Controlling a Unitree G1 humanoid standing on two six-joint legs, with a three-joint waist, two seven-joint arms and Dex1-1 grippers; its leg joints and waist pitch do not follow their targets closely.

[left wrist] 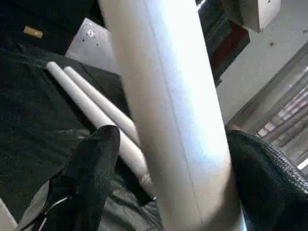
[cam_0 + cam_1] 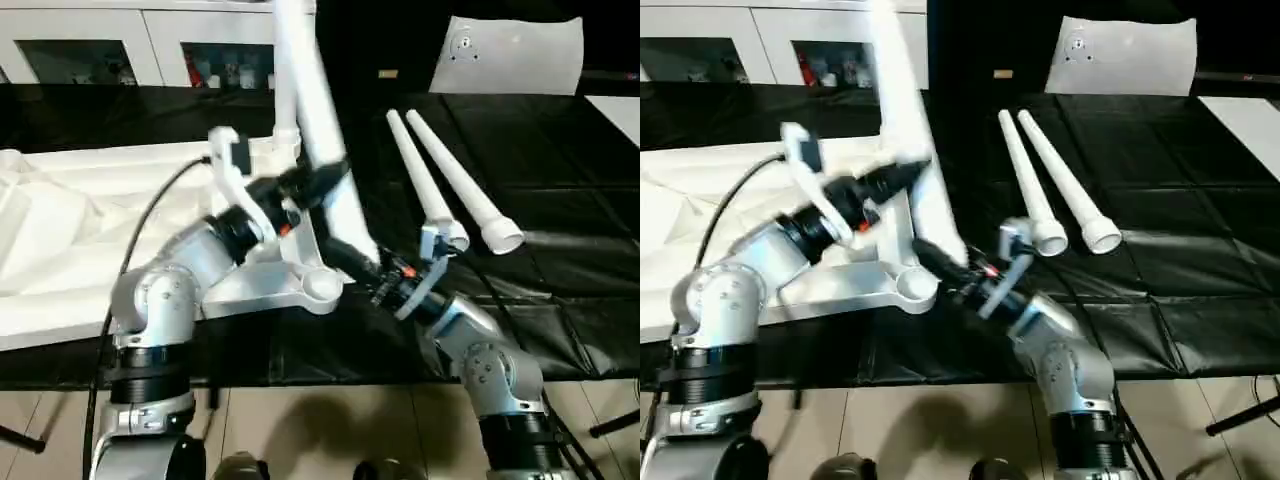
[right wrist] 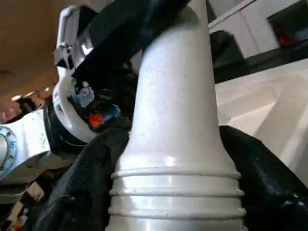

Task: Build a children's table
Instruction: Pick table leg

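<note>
My forearms: silver metal with black joints, rising from the near edge of the head view.
Right gripper [image 2: 362,262]: two black fingers clamped around the wide end of the held leg [image 2: 318,130], at about five o'clock from the scene's centre.
Left gripper [image 2: 322,182]: black fingers [image 1: 91,168] either side of the same leg, higher up its shaft; I cannot tell whether they press on it or stand just apart.
Held leg: smooth white plastic, round and tapered, with raised rings at its wide end [image 3: 175,192]; it stands steeply, its far end leaning toward twelve o'clock.
Tabletop [image 2: 70,230]: white plastic, lying underside up on the black mat [image 2: 560,300] at nine o'clock, with ribs and a round corner socket [image 2: 322,285] just beside the leg's lower end.
Spare legs [image 2: 455,185]: two white tapered tubes side by side on the mat at two o'clock, hollow wide ends toward me.
White panel [image 2: 510,55]: flat, at one o'clock.
Cabinet [image 2: 150,40]: white with glass doors, at eleven o'clock.
Writing: none I can read.
</note>
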